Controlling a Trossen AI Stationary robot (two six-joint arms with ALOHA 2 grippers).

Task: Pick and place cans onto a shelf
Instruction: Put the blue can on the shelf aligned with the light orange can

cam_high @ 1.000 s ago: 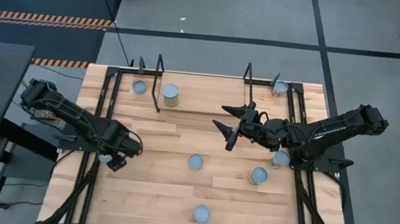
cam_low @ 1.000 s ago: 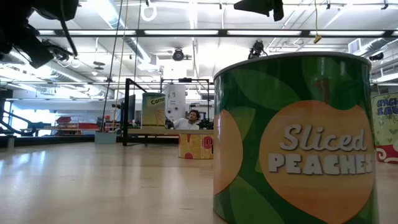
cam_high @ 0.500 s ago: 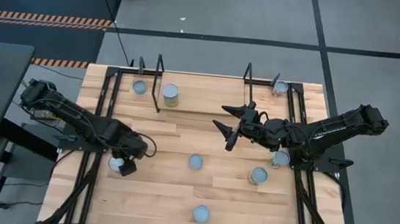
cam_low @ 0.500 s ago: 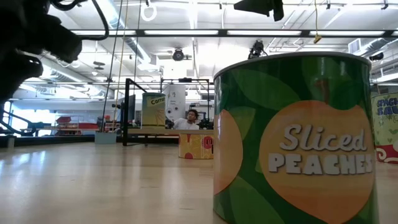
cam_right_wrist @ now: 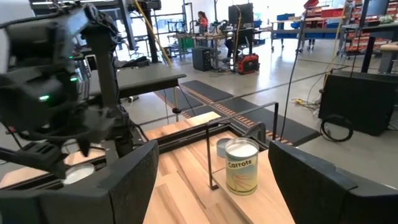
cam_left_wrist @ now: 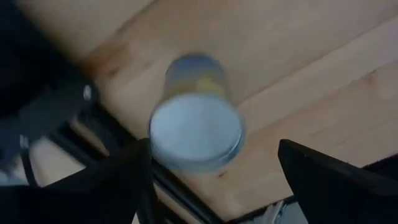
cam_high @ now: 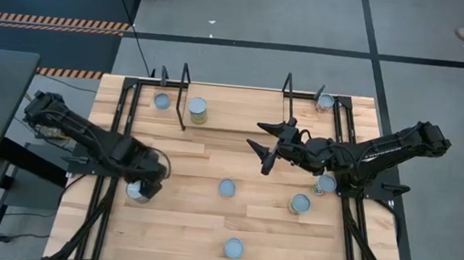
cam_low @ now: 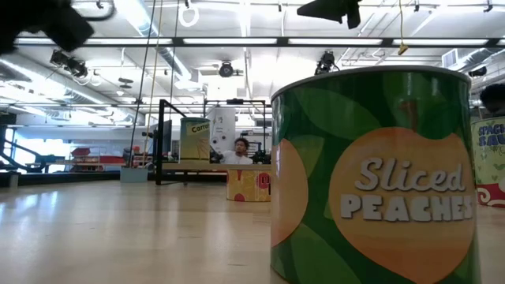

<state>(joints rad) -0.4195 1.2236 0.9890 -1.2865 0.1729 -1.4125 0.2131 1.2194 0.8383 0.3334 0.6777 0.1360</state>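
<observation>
My left gripper (cam_high: 143, 186) is positioned directly above a white-topped can (cam_high: 135, 192) at the table's (cam_high: 187, 237) left edge; the finger state is not discernible from above. My right gripper (cam_high: 266, 147) is held with fingers spread, above bare wood. Just beyond its fingertips, toward the far side, lies the shelf (cam_high: 234, 105), a light board between black wire posts. A can with a yellowish label (cam_high: 197, 110) stands at the shelf's left end, with a blue-topped can (cam_high: 161, 101) beside it. Toward the near edge from my right gripper stand a centre can (cam_high: 226, 187) and a near-edge can (cam_high: 232, 248). Beneath my right forearm are two cans (cam_high: 299, 204) close together. One can (cam_high: 326, 101) stands at the far right corner.
</observation>
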